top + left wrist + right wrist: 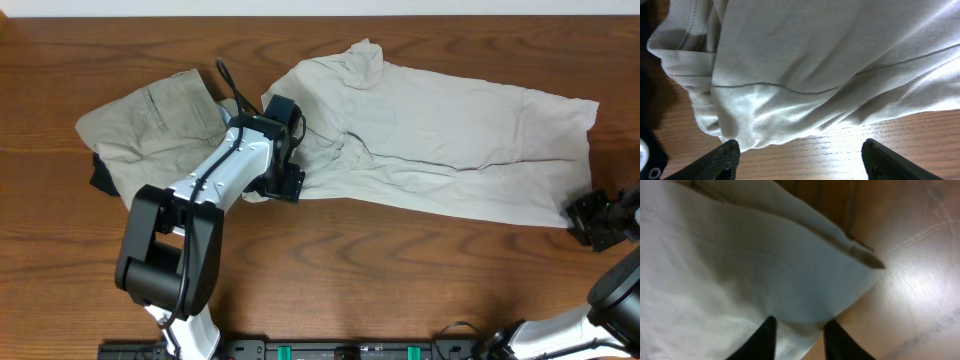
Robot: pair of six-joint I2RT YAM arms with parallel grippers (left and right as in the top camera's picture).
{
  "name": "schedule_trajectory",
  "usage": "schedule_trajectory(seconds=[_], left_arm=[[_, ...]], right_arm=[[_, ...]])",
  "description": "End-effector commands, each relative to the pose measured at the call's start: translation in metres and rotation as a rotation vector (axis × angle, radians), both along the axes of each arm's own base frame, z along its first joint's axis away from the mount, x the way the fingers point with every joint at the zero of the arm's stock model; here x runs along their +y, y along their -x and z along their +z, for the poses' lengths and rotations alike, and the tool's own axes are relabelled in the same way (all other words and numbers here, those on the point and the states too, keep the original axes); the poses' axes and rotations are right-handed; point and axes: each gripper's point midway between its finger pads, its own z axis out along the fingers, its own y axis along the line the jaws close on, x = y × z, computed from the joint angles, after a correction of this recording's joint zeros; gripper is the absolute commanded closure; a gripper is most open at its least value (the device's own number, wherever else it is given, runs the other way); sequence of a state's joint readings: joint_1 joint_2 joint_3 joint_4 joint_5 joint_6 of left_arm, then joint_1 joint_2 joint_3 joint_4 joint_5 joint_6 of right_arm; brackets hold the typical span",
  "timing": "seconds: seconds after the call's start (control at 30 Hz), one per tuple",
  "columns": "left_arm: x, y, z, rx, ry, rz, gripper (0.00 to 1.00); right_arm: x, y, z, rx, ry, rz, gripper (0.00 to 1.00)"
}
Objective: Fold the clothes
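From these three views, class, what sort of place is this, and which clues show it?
Probably a robotics lab bench, not a home: a wooden table, a left arm and right arm mounted at its near edge, a cream garment laid out.

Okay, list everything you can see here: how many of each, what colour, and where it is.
cream garment: one, pale cream-white, spread over the table's middle and right
khaki garment: one, khaki-tan, at the left
dark item: one, near-black, peeking from under the khaki garment's left edge
table: one, brown wood
left arm: one, white and black, reaching mid-table
right arm: one, white and black, near right corner
left gripper: one, black, open, at the cream garment's left end
right gripper: one, black, astride the cream garment's right corner
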State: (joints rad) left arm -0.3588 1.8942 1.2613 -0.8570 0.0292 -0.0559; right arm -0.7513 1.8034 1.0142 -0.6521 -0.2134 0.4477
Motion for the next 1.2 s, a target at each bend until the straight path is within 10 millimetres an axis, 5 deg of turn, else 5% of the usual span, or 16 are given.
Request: schedule_trajectory(seconds=[0.0,0.07,0.3,0.47,0.67,0.7,0.93,1.17], left_arm=[[-0.005,0.0,0.004,-0.001,0.031,0.011,0.18],[-0.005,0.0,0.003,-0.002,0.034,0.011,0.18],[-0.005,0.0,-0.015,-0.02,0.04,0.01,0.2],[-0.001,0.011,-0.042,-0.003,0.033,0.006,0.32],[0.007,0.032,-0.058,0.061,0.01,-0.003,0.91],[0.009,0.038,-0.058,0.086,0.001,-0.002,0.94],[0.027,0.092,-0.043,0.306,-0.072,0.045,0.94],[0.023,0.133,-0.019,0.486,-0.032,0.073,0.92]], right_arm=[[-0.004,-0.002,0.0,-0.004,0.005,-0.024,0.89],[-0.007,0.0,0.002,-0.007,0.002,-0.034,0.99],[-0.006,0.008,0.01,0.005,-0.001,-0.046,0.99],[-0.01,0.009,0.015,0.006,0.028,-0.046,0.99],[-0.019,0.014,0.023,0.015,0.075,-0.062,0.99],[-0.023,0.018,0.024,0.028,0.092,-0.073,0.99],[-0.039,0.037,0.036,0.052,0.138,-0.131,0.99],[-0.042,0.05,0.038,0.099,0.161,-0.146,0.99]])
